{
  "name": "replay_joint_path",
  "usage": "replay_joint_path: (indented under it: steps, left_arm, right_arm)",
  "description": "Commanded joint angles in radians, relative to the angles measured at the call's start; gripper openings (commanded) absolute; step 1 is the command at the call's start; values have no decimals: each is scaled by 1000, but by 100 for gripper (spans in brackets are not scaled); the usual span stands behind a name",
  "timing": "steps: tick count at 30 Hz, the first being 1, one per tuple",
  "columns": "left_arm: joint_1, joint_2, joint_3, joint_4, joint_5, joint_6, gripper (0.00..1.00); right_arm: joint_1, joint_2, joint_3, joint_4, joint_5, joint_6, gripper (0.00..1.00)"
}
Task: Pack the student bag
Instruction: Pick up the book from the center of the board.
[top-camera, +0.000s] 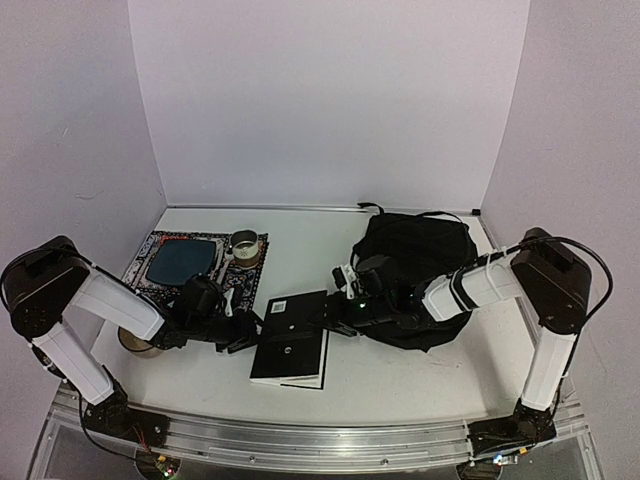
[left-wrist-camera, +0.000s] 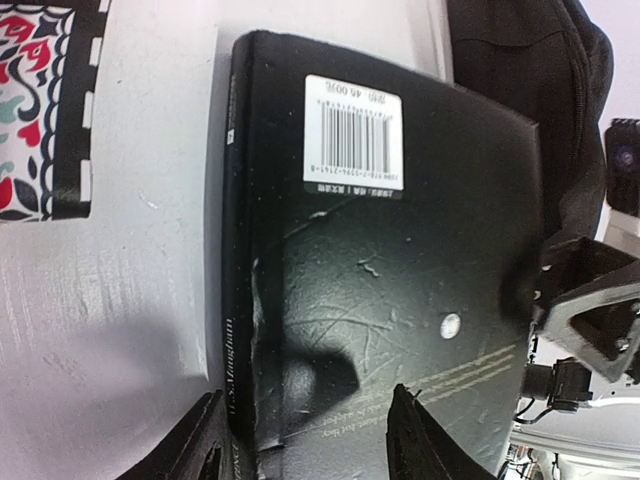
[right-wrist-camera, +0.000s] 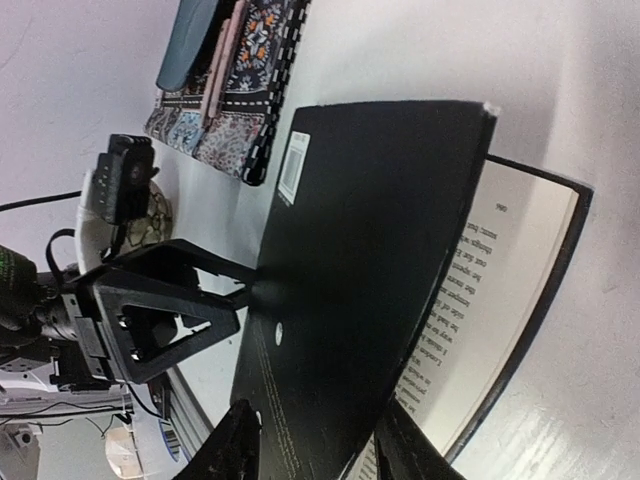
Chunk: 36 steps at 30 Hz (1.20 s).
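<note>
The student bag (top-camera: 415, 255), a soft black backpack, lies at the back right; its edge shows in the left wrist view (left-wrist-camera: 520, 60). A black hardcover book (top-camera: 292, 340) lies in the middle, barcode up (left-wrist-camera: 352, 132). My left gripper (top-camera: 245, 330) is open, its fingers (left-wrist-camera: 205, 445) straddling the book's spine corner. My right gripper (top-camera: 335, 315) is open at the book's right edge. The cover (right-wrist-camera: 370, 250) is lifted off the printed pages (right-wrist-camera: 490, 290) and sits between the right fingers (right-wrist-camera: 240, 445).
A patterned mat (top-camera: 195, 265) with a dark blue flat item (top-camera: 183, 260) lies at the back left. A small cup (top-camera: 243, 243) stands on the mat's right end. The two grippers face each other across the book.
</note>
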<state>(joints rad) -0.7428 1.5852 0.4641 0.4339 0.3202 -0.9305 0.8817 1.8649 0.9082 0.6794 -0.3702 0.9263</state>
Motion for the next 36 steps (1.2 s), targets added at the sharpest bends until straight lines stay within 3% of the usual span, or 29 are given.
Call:
replay_joint_path:
  steps: [1, 5, 10, 16, 20, 31, 36]
  left_arm:
    - [-6, -22, -2, 63, -11, 24, 55]
    - [-6, -29, -3, 60, -12, 25, 55]
    - [-6, -39, -4, 59, -4, 18, 55]
    - [-6, -93, -13, 60, -26, 8, 56]
    - [-1, -140, -37, 60, -68, 8, 62]
    - [28, -234, -53, 70, -91, -9, 88]
    - [28, -255, -51, 116, -67, -41, 91]
  right_arm:
    - [8, -63, 55, -85, 15, -52, 40]
    - [7, -58, 74, -87, -2, -52, 38]
    - [8, -51, 99, -66, -21, -36, 29]
    - [5, -33, 121, -47, -20, -12, 0]
    - [-9, -37, 106, 3, -53, 9, 0]
    - [-74, -110, -12, 343, -215, 123, 0]
    - [-89, -139, -51, 485, -242, 189, 0]
